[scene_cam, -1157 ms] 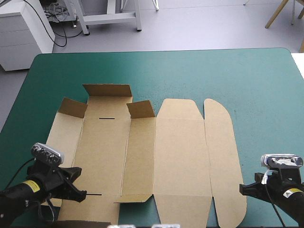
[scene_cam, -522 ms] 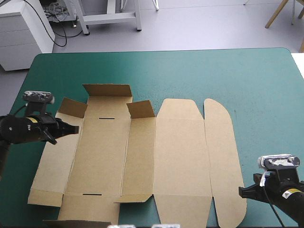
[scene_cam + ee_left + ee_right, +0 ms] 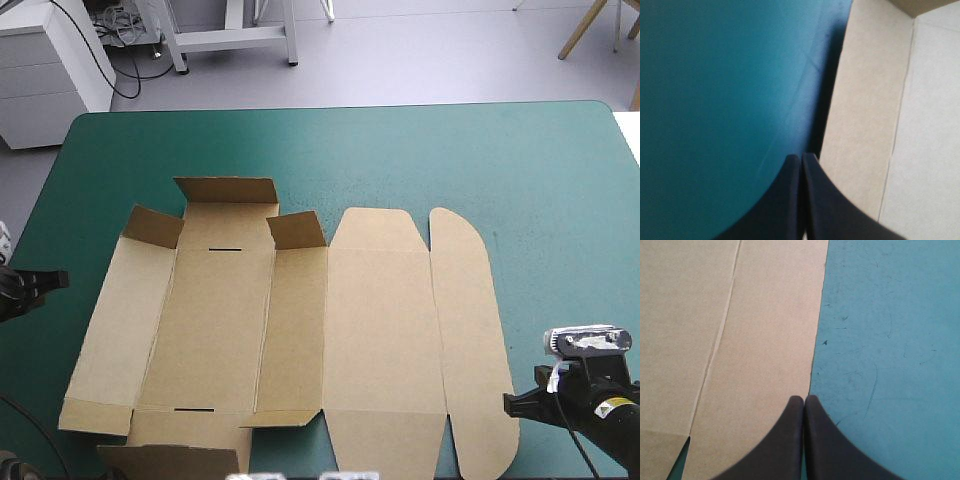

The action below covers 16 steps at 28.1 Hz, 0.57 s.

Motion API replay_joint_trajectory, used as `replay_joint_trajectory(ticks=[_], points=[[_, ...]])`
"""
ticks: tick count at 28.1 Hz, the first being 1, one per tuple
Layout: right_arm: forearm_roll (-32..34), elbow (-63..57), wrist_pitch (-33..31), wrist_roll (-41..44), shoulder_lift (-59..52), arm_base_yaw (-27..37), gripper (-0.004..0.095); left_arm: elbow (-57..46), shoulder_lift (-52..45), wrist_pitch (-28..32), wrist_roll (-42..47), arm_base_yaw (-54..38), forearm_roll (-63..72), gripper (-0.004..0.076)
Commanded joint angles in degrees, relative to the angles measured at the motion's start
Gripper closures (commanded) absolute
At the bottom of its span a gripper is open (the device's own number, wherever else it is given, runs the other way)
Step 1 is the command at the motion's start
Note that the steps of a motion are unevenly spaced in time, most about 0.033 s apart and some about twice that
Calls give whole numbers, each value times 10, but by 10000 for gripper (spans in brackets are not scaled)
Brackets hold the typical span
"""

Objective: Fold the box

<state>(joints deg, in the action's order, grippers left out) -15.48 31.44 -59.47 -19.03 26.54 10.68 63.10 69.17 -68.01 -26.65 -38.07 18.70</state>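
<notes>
Brown board fills the centre and lower half of the high view: the box point(image 3: 300, 330), a cut sheet lying mostly flat on the teal-green cover point(image 3: 500, 160). At its far end, upper left of centre, short flaps point(image 3: 225, 190) stand raised. Its near flaps run to the bottom edge of the frame and are partly cut off.

The left gripper point(image 3: 60, 279) pokes in at the left edge at mid-height, apart from the box. Nearly all of its arm is out of frame. In its wrist view the black fingers point(image 3: 790, 200) are pressed together into a point with nothing between them. Only a strip of board shows beside the tip, and how high it hangs is hard to judge.

The right gripper point(image 3: 508, 403) sits in the lower right corner, just beside the box's rounded outer panel. Its fingers point(image 3: 790, 440) are likewise clenched and empty, the tip over the line where board meets cover.
</notes>
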Motion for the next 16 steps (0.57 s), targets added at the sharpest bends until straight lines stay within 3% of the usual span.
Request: replay_joint_trajectory(ticks=[1, 10, 12, 15, 16], points=[[-5, 14, 28, -4, 4, -2, 927, 9, -8, -10, -34, -44, 40, 734], [-5, 14, 28, -4, 4, -2, 927, -4, -6, 1, -111, -56, 70, 733], [-5, 14, 28, -4, 4, -2, 927, -4, -6, 1, -111, -56, 59, 701], [-5, 14, 28, -4, 4, -2, 927, -4, -6, 2, -111, -56, 46, 535], [-5, 14, 28, -4, 4, -2, 927, -4, -6, 8, -106, -56, 46, 350]])
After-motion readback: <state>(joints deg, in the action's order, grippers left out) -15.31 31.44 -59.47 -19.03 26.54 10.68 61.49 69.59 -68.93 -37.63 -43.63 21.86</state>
